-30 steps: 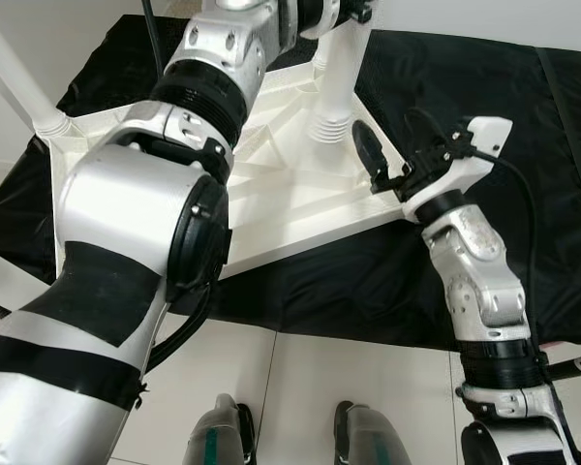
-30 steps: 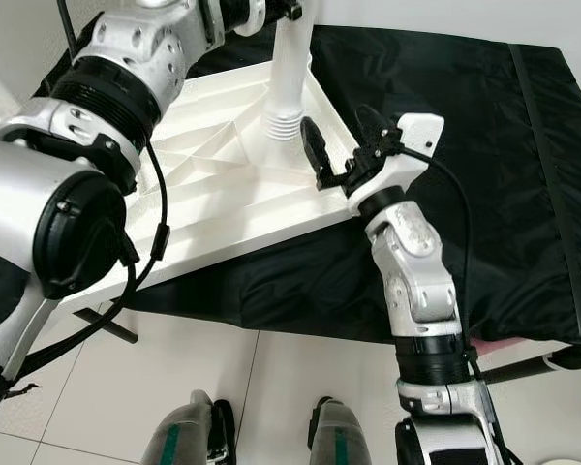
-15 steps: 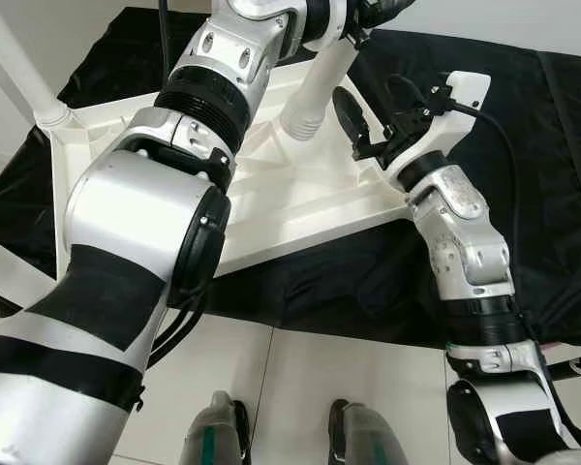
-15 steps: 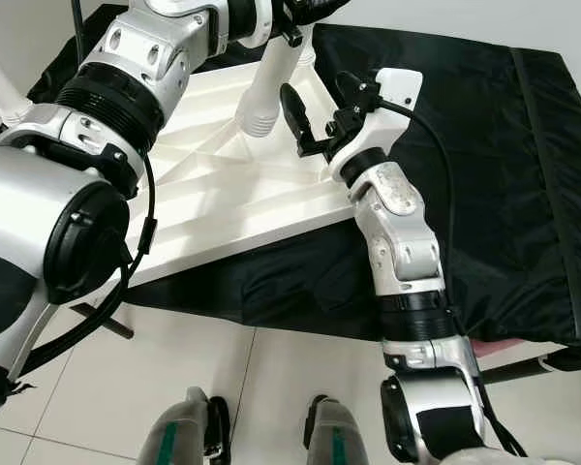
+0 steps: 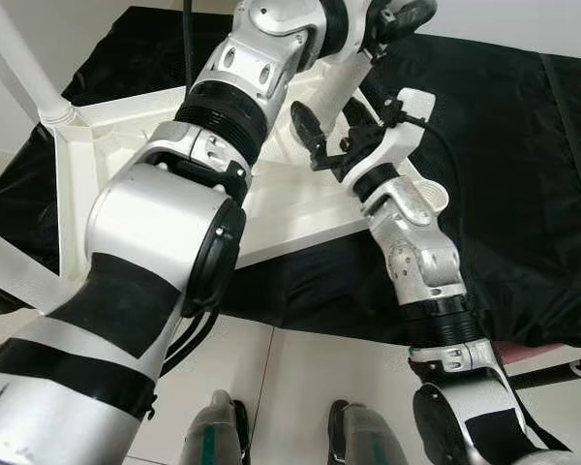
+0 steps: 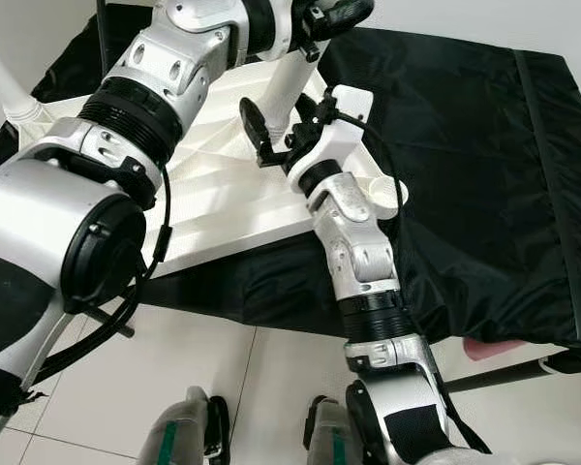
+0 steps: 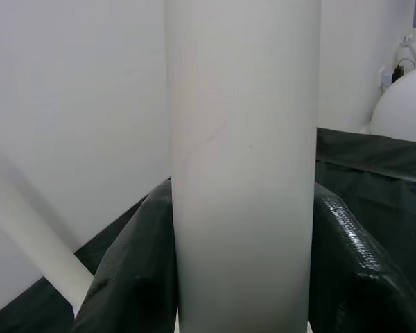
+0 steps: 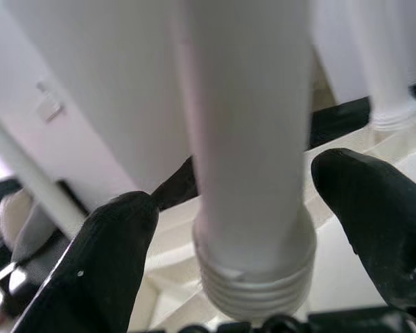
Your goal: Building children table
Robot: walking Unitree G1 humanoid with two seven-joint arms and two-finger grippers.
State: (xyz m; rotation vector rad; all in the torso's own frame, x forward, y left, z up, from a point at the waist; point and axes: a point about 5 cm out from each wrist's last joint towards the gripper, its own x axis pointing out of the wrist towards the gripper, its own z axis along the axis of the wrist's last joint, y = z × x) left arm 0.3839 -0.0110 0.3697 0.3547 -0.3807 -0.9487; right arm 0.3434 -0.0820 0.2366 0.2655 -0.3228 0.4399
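Note:
The white tabletop (image 5: 126, 160) lies upside down on a black cloth. A white table leg (image 5: 337, 82) with a threaded lower end (image 8: 255, 281) hangs tilted above the tabletop's ribbed underside. My left gripper (image 5: 392, 17) is shut on the leg's upper part, at the top of the left eye view. In the left wrist view the leg (image 7: 243, 166) stands close before the camera. My right gripper (image 5: 329, 131) is open, and its black fingers (image 8: 114, 260) straddle the leg just above the thread without touching it. A second leg (image 5: 19, 63) stands fitted in the tabletop's far left corner.
The black cloth (image 5: 504, 174) covers a raised surface that ends at a front edge near my legs. Pale floor tiles (image 5: 300, 387) and my two feet (image 5: 363, 436) lie below. Something pink (image 5: 528, 349) peeks out under the cloth at the lower right.
The left gripper has tilted the leg. The right gripper has followed left to the leg's threaded end.

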